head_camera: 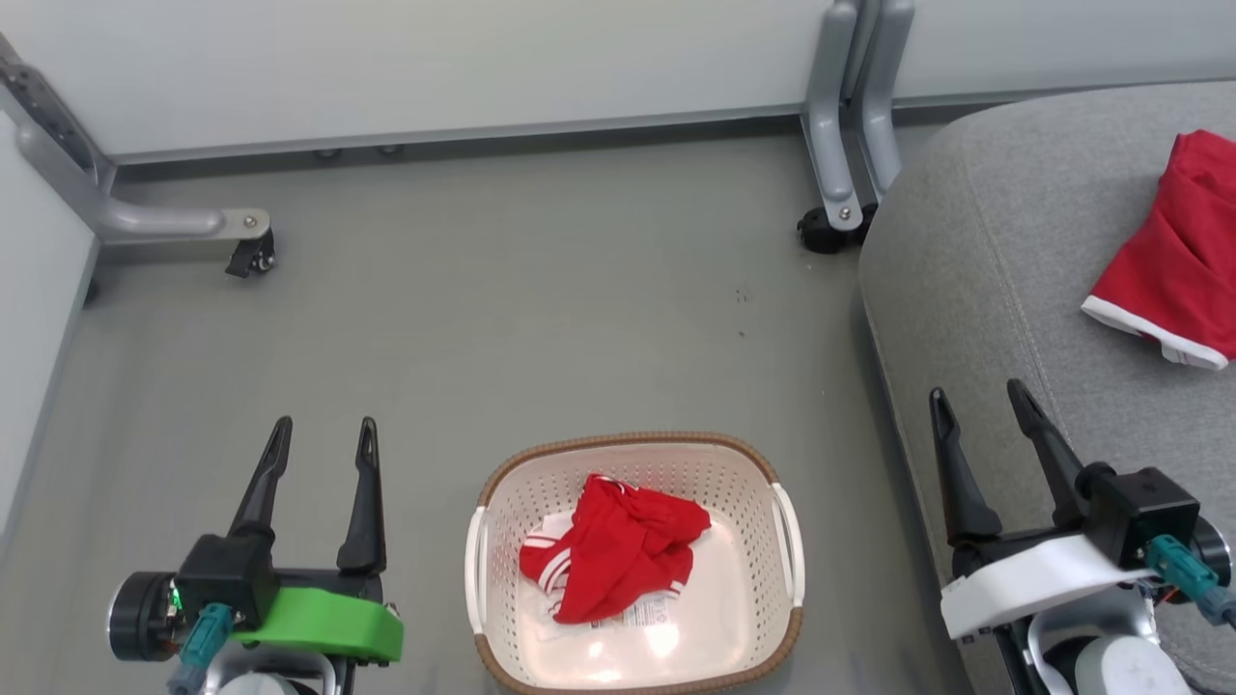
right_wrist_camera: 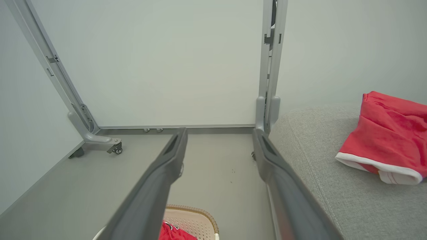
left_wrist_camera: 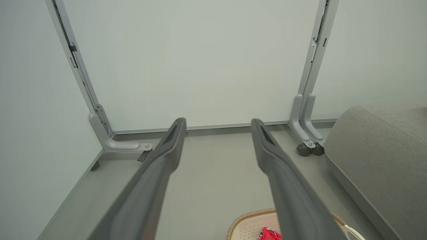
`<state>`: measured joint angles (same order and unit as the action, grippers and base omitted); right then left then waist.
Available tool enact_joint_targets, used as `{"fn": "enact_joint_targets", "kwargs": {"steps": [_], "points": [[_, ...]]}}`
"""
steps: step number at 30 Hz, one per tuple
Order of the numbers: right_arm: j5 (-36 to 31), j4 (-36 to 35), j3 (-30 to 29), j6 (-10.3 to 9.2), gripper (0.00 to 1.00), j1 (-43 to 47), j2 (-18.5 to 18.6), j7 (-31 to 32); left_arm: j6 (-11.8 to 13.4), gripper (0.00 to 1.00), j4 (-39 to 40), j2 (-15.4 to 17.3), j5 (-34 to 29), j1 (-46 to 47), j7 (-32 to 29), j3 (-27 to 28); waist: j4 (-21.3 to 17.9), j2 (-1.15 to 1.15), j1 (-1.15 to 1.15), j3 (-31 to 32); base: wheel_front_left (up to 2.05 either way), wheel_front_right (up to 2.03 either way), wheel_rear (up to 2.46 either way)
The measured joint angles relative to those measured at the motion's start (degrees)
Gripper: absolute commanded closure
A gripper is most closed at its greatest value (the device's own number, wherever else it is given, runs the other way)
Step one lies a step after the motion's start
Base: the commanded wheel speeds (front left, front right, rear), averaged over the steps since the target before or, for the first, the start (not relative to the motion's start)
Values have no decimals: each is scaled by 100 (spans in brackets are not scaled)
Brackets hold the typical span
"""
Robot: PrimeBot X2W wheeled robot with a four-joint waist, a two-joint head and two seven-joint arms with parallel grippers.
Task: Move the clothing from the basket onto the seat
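Note:
The cream basket [head_camera: 632, 454] with its brown rim stands on the floor between my arms. Crumpled inside it lies the red-and-white top [head_camera: 618, 555] with striped cuffs, partly covering a label sticker. The red shorts [head_camera: 1178, 256] with white hem trim rest on the grey seat [head_camera: 975, 270] at the right; the right wrist view shows the shorts [right_wrist_camera: 387, 140] on the seat [right_wrist_camera: 333, 186] too. My left gripper [head_camera: 323, 432] is open and empty, left of the basket. My right gripper [head_camera: 980, 398] is open and empty over the seat's left edge.
White partition panels close off the back and left. Their grey metal feet with castors stand at the far left [head_camera: 246, 241] and beside the seat's far corner [head_camera: 835, 217]. Grey floor [head_camera: 541, 319] stretches beyond the basket.

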<state>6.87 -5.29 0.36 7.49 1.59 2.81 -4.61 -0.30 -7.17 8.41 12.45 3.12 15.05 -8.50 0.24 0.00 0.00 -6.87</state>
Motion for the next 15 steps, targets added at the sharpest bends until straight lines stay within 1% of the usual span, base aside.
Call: {"fn": "enact_joint_targets", "kwargs": {"steps": [6,15], "points": [[10,35,80,0,0,201,0,52,-167,0,-134,-108,-152,-230,0,113,-23,0,0,230,0,0,0],[10,27,185,0,0,367,0,126,-281,0,-292,-263,-258,-491,0,235,-51,0,0,505,0,0,0]]}}
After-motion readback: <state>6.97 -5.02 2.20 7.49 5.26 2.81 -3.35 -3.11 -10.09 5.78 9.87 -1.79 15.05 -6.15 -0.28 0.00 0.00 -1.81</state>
